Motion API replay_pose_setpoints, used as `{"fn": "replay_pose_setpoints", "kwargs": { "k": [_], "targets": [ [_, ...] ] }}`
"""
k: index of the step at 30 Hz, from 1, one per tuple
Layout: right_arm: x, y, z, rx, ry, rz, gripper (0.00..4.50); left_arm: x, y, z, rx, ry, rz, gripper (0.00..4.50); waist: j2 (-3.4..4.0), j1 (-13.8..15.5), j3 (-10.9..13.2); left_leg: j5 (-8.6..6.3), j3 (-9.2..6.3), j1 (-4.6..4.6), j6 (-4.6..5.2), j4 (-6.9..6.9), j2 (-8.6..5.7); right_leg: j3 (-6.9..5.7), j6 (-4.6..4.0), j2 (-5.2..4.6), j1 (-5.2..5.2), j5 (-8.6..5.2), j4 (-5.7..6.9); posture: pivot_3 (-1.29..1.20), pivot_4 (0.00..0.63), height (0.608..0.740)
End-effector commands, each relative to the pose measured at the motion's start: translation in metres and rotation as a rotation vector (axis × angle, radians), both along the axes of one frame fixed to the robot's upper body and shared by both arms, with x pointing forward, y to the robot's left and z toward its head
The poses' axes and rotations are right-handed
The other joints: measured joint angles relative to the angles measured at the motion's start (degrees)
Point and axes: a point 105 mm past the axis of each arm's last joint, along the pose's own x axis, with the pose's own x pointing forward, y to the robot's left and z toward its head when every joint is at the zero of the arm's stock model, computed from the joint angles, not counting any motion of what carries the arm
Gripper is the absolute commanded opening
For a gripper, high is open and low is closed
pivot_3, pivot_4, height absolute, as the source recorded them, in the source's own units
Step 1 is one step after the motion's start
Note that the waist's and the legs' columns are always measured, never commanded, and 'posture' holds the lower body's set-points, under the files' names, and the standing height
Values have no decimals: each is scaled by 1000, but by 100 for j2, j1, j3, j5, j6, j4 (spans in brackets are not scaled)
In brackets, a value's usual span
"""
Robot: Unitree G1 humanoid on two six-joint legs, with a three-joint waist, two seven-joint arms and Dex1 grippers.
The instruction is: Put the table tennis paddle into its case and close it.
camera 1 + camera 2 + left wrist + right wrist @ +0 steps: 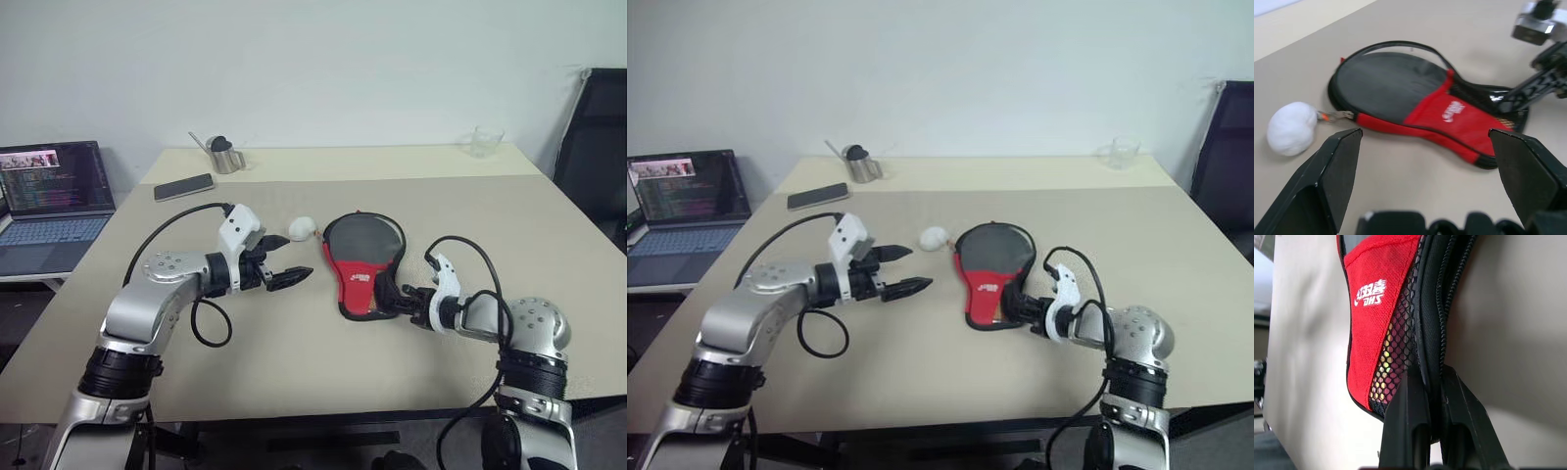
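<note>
While the case (362, 264) lies flat near the middle of the table (294, 372), rounded black end toward the far edge and red handle end toward the near edge, the right gripper (1431, 382) has its fingers pressed together on the black zippered edge at that narrow end. What it pinches, the zip pull or just fabric, I cannot tell. The left gripper (291, 277) hovers just beside the case's left side, fingers spread wide and holding nothing. A white ball-like charm (1291, 128) hangs off the rim on that side. The paddle seems already inside, though I cannot see it outright. To close it well, I judge the left should pin the case down before the right pulls along the zip line, low and steady.
</note>
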Motion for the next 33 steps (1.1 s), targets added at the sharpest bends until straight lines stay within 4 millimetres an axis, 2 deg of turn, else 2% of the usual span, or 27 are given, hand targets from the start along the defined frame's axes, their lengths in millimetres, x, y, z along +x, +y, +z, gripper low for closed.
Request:
{"fn": "replay_pose_setpoints", "kwargs": {
  "k": [1, 10, 17, 22, 26, 33],
  "targets": [
    [-23, 0, -10, -29, 25, 86, 12, 1, -3, 13, 3, -55, -27, 4500, -1, 2, 0, 0, 0, 0, 0, 0, 0, 0, 0, 0, 1, 0, -1, 0, 150, 740],
    [-67, 4, -22, -6, 39, 207, 12, 1, -10, 8, 6, -37, -64, 4500, -4, 15, -2, -3, -2, 0, 6, 0, 1, -3, 3, 0, 9, -2, -13, 0, 150, 740],
    [-93, 4, -17, 14, 44, 338, 12, 2, -10, 7, 18, -27, -80, 4500, -4, 15, -2, -4, -2, 1, 7, 1, 1, -4, 4, 1, 12, -2, -13, 0, 150, 740],
    [-107, 13, -11, 29, 38, 460, 12, 1, -14, 6, 21, -22, -100, 4500, -5, 4, -2, -5, -1, 2, 8, 3, 2, -4, 5, 3, 13, -3, -12, 0, 150, 740],
    [-112, 19, -10, 21, 34, 518, 12, 0, -15, 6, 22, -20, -104, 4500, -5, 2, -2, -5, -2, 3, 9, 3, 4, -5, 5, 4, 13, -3, -11, 0, 150, 740],
    [-107, 30, -11, 4, 29, 597, 12, -2, -11, 4, 38, -12, -98, 4500, -5, 1, -2, -5, -3, 3, 8, 6, 3, -6, 5, 4, 13, -3, -9, 0, 150, 740]
  ]
}}
